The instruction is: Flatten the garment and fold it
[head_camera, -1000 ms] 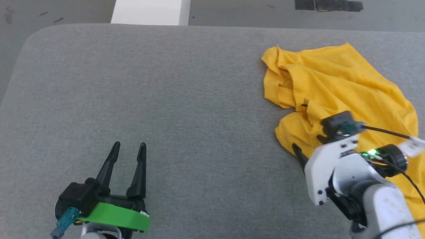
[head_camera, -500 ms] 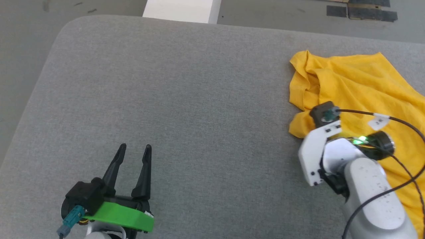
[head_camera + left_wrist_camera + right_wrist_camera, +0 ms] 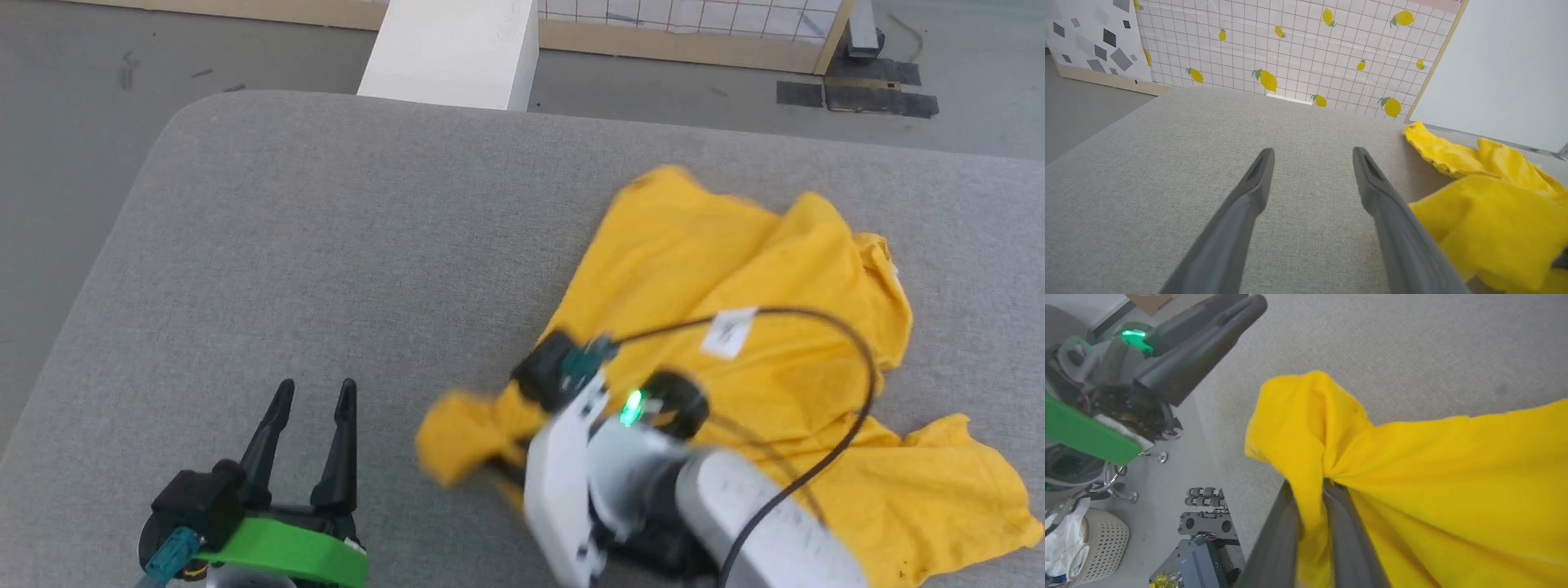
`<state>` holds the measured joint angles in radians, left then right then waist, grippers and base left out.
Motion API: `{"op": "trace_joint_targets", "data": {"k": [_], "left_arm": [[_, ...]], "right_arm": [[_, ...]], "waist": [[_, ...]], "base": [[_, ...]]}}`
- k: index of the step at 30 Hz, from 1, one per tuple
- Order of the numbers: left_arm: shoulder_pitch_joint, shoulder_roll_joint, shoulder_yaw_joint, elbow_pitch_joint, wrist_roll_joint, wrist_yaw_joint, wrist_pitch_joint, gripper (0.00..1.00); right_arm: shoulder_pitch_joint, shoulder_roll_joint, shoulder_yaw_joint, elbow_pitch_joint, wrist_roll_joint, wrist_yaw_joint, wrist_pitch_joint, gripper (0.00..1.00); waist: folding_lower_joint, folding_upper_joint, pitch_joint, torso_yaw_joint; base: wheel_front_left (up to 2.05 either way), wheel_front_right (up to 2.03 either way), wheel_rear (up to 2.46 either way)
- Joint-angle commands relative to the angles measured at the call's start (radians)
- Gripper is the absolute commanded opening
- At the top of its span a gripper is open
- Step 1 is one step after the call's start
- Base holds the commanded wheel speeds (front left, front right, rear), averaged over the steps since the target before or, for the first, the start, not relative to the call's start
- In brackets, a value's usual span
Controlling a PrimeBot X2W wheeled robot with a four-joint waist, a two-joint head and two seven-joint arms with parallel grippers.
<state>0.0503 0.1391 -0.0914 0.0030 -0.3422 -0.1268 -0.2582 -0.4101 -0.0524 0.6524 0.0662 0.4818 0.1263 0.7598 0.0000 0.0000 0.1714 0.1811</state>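
Note:
The garment (image 3: 735,269) is a bright yellow T-shirt lying crumpled on the right half of the grey table (image 3: 326,229), plain side up. My right gripper (image 3: 1310,490) is shut on a bunched edge of it, and the cloth (image 3: 1453,477) stretches away to the right of the fingers. In the head view this gripper (image 3: 494,469) sits under its white wrist, with a yellow flap sticking out to its left. My left gripper (image 3: 317,388) stands open and empty above the table at the lower left. Its fingers (image 3: 1257,183) point across bare table, with the garment (image 3: 1494,212) close on their right.
A white block (image 3: 457,49) stands beyond the table's far edge. A lemon-print grid wall (image 3: 1290,49) rises behind it. Black tape (image 3: 865,94) marks the floor. Below the table's near edge are a perforated basket (image 3: 1098,543) and robot hardware (image 3: 1204,522).
My right gripper has closed on the garment's left edge and pulled it left toward the left gripper. The garment now lies nearer the table's middle. The head camera has shifted. My left gripper stays open.

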Motion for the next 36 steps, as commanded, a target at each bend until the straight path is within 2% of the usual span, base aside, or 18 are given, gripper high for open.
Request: {"op": "trace_joint_targets", "data": {"k": [1, 4, 5, 7, 8, 9, 13, 17, 22, 30, 33, 36], "left_arm": [[0.012, -0.002, 0.005, -0.001, 0.008, -0.004, -0.004, 1.00], [0.009, -0.002, 0.001, -0.001, 0.005, -0.004, -0.004, 1.00], [0.007, -0.002, 0.000, -0.001, 0.004, -0.004, -0.004, 1.00], [-0.001, -0.003, -0.006, 0.002, 0.000, -0.004, -0.004, 1.00], [-0.006, -0.004, -0.009, 0.004, -0.002, -0.004, -0.004, 1.00], [-0.009, -0.004, -0.010, 0.006, -0.004, -0.004, -0.004, 1.00], [-0.018, -0.003, -0.010, 0.011, -0.012, -0.004, -0.004, 1.00], [-0.013, 0.000, 0.003, 0.012, -0.011, -0.004, -0.004, 1.00], [0.000, 0.001, 0.019, 0.006, -0.003, -0.004, -0.004, 1.00], [0.017, 0.005, 0.036, -0.013, 0.009, -0.004, -0.004, 1.00], [0.025, 0.008, 0.040, -0.022, 0.012, -0.004, -0.004, 1.00], [0.033, 0.008, 0.047, -0.036, 0.015, -0.004, -0.004, 1.00]], "right_arm": [[0.034, 0.001, 0.015, 0.000, 0.019, 0.004, 0.011, 0.00], [0.070, -0.020, 0.044, 0.034, 0.012, 0.004, 0.018, 0.00], [0.083, -0.021, 0.037, 0.053, 0.013, 0.004, 0.014, 0.07], [0.093, -0.030, 0.026, 0.091, -0.007, 0.004, -0.006, 0.48], [0.090, -0.036, 0.026, 0.109, -0.025, 0.004, -0.022, 0.84], [0.091, -0.035, 0.017, 0.124, -0.031, 0.004, -0.034, 1.00], [0.076, -0.024, -0.025, 0.155, -0.056, 0.004, -0.085, 1.00], [0.054, -0.012, -0.086, 0.113, -0.059, 0.004, -0.115, 1.00], [0.068, -0.004, -0.200, 0.008, -0.081, 0.004, -0.134, 1.00], [0.217, 0.001, -0.408, -0.214, -0.146, 0.004, -0.140, 1.00], [0.301, 0.002, -0.494, -0.302, -0.206, 0.004, -0.212, 1.00], [0.379, 0.002, -0.580, -0.357, -0.287, 0.004, -0.355, 1.00]], "waist": [[0.0000, 0.0000, 0.004, 0.004], [0.0000, 0.0000, 0.016, 0.014], [0.0000, 0.0000, 0.020, 0.017], [0.0000, 0.0000, 0.028, 0.022], [0.0000, 0.0000, 0.032, 0.024], [0.0000, 0.0000, 0.034, 0.024], [0.0000, 0.0000, 0.040, 0.017], [0.0000, 0.0000, 0.033, -0.005], [0.0000, 0.0000, 0.015, -0.036], [0.0000, 0.0000, -0.001, -0.083], [0.0000, 0.0000, 0.001, -0.099], [0.0000, 0.0000, 0.008, -0.115]], "base": [[0.00, 0.00, 0.00], [0.00, 0.00, 0.00], [0.00, 0.00, 0.00], [0.00, 0.00, 0.00], [0.00, 0.00, 0.00], [0.00, 0.00, 0.00], [0.00, 0.00, 0.00], [0.00, 0.00, 0.00], [0.00, 0.00, 0.00], [0.00, 0.00, 0.00], [0.00, 0.00, 0.00], [0.00, 0.00, 0.00]]}}
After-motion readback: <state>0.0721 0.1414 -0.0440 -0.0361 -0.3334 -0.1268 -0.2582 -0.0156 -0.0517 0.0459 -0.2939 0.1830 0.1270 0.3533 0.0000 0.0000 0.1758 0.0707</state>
